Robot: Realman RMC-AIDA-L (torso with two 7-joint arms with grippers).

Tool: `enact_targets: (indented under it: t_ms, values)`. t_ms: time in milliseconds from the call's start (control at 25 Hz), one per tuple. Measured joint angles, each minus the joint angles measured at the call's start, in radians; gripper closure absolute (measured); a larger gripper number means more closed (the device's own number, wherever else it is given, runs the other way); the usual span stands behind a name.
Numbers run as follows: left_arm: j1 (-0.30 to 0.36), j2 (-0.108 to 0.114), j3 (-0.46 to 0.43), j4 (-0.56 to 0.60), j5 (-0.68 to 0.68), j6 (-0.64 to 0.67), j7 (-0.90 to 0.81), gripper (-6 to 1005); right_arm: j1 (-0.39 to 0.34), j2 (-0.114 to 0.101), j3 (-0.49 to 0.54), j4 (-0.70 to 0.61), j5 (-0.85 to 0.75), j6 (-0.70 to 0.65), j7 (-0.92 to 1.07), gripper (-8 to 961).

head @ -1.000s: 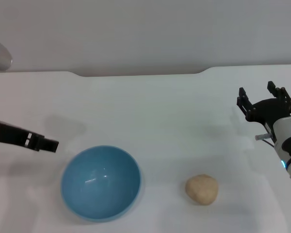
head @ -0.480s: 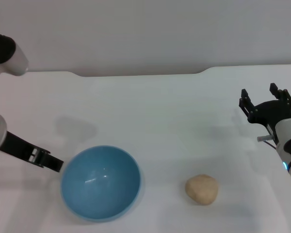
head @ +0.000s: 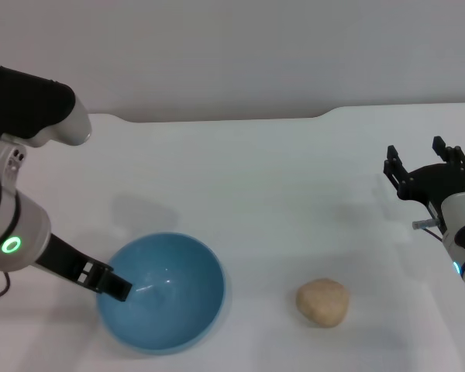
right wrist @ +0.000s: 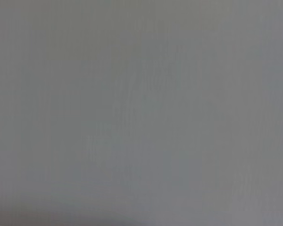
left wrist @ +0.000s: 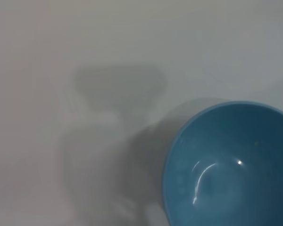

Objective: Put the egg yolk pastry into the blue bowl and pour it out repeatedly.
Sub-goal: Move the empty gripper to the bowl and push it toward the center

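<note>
The blue bowl [head: 170,298] stands upright and empty at the front left of the white table. It also shows in the left wrist view [left wrist: 231,165]. The egg yolk pastry [head: 322,301] lies on the table to the right of the bowl, apart from it. My left gripper [head: 115,287] reaches in from the left, with its tip at the bowl's left rim. My right gripper [head: 420,159] is open and empty at the far right, well behind and to the right of the pastry.
The white table [head: 256,178] ends at a back edge against a grey wall. The right wrist view shows only a plain grey surface.
My left arm has swung in to the right and forward, bringing its gripper tip from well left of the bowl to its left rim. The right arm, bowl and pastry have hardly moved.
</note>
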Motion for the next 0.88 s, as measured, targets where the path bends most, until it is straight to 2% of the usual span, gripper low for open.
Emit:
enact_targets:
  t_ms: [360,600,880]
  values:
    - [-0.002,-0.004,0.082,-0.027,-0.003,0.073,-0.056,139,-0.013,0.0,-0.002,0.0,0.0,0.0,0.0,258]
    - [0.002,-0.004,0.086,-0.04,-0.002,0.106,-0.089,140,-0.026,0.0,-0.004,0.0,0.0,0.0,0.0,259]
    - [-0.012,-0.005,0.105,-0.109,-0.001,0.176,-0.113,140,-0.035,-0.001,-0.005,0.0,0.0,0.0,0.0,259]
